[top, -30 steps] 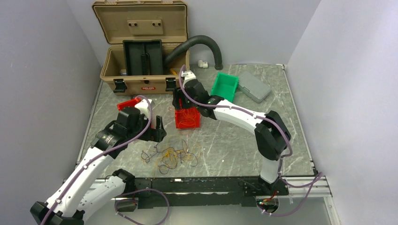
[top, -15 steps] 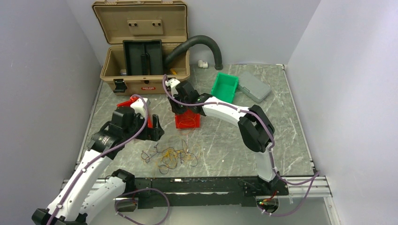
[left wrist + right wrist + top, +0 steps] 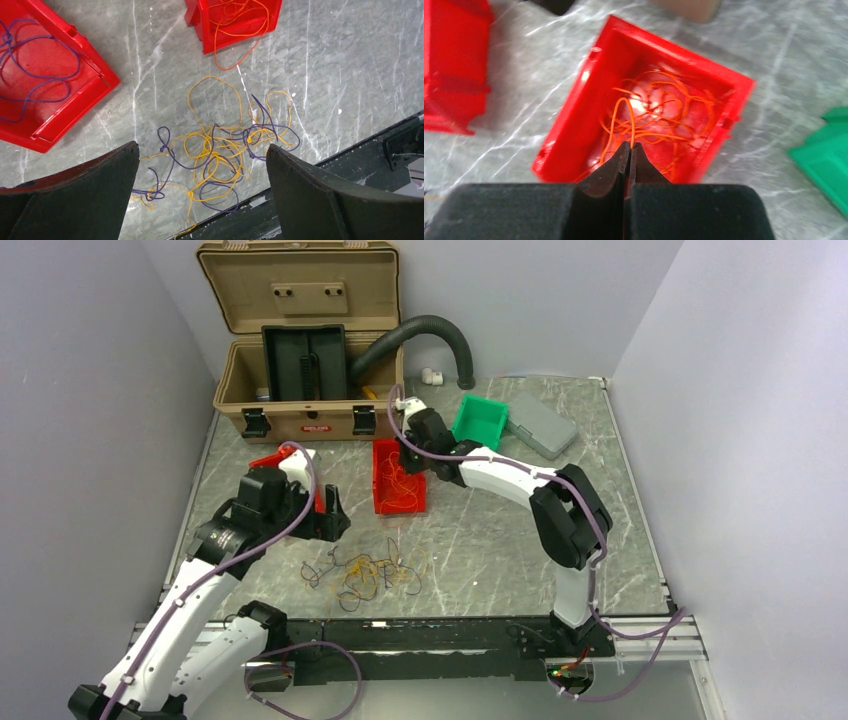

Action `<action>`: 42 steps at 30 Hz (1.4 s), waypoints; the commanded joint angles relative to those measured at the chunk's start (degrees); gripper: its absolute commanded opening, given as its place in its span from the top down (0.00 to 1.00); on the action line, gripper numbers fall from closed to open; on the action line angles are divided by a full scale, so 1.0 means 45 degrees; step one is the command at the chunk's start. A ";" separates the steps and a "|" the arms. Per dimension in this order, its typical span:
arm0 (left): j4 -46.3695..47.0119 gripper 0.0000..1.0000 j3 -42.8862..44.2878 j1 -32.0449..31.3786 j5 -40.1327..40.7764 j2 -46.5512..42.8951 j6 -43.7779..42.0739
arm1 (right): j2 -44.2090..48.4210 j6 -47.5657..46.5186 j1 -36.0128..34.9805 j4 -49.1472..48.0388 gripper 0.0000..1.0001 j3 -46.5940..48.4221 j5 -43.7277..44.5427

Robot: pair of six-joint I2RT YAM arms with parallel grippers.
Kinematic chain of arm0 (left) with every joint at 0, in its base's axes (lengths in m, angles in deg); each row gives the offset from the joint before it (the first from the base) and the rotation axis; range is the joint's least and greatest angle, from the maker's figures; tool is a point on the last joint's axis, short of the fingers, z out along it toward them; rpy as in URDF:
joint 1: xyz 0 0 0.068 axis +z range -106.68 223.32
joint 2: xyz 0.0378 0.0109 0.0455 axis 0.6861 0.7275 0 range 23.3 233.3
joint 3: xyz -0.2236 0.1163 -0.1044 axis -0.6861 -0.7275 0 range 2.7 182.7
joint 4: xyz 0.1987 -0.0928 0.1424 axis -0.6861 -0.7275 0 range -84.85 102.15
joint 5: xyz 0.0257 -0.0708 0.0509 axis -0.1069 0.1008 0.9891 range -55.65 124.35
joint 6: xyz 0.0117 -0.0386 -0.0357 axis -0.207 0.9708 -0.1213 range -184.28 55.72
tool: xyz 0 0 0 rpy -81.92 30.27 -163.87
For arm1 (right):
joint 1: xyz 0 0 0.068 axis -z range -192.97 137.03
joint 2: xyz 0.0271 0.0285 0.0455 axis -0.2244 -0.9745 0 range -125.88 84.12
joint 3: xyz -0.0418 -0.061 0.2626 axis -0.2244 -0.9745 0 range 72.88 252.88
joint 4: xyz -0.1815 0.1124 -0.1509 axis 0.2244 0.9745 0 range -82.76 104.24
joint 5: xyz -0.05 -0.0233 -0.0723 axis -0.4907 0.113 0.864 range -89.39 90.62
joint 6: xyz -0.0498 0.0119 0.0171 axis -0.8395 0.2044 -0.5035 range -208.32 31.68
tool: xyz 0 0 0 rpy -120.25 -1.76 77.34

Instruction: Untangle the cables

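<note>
Right pincer (image 3: 629,146) clamped tight on orange cable (image 3: 631,122) above red bin (image 3: 574,120)

Orange, yellow, purple cables (image 3: 215,156); red bin (image 3: 569,122); green bin (image 3: 478,426)
</note>
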 commanded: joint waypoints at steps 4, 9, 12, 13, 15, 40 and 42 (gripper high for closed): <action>0.0557 0.01 -0.0318 0.0077 -0.1530 0.0853 0.0041 | -0.0932 0.1122 0.0262 -0.0073 1.00 0.0772 0.1036; 0.0648 0.02 -0.0599 0.0059 -0.2227 0.1536 0.0083 | -0.1637 0.1162 0.0253 0.0870 0.77 0.1938 0.1180; 0.0821 0.03 -0.0882 0.0060 -0.2541 0.1685 0.0071 | -0.0780 0.1139 0.0273 0.0719 0.62 0.1729 0.1142; 0.0888 0.03 -0.0942 0.0052 -0.2666 0.1710 0.0062 | -0.0472 0.1110 0.0279 0.0835 0.60 0.1721 0.1148; 0.0996 0.04 -0.1041 -0.0003 -0.2791 0.1831 0.0014 | 0.0169 0.1127 0.0274 0.1079 0.54 0.1642 0.1112; 0.3269 0.19 -0.2073 -0.3807 -0.2080 0.4860 0.0936 | 1.0068 0.3638 -0.2032 -0.1223 0.30 -1.0177 -0.1161; 0.3623 0.21 -0.2102 -0.4102 -0.1792 0.5202 0.0930 | 0.9976 0.3892 -0.2346 -0.1899 0.31 -1.0497 -0.1106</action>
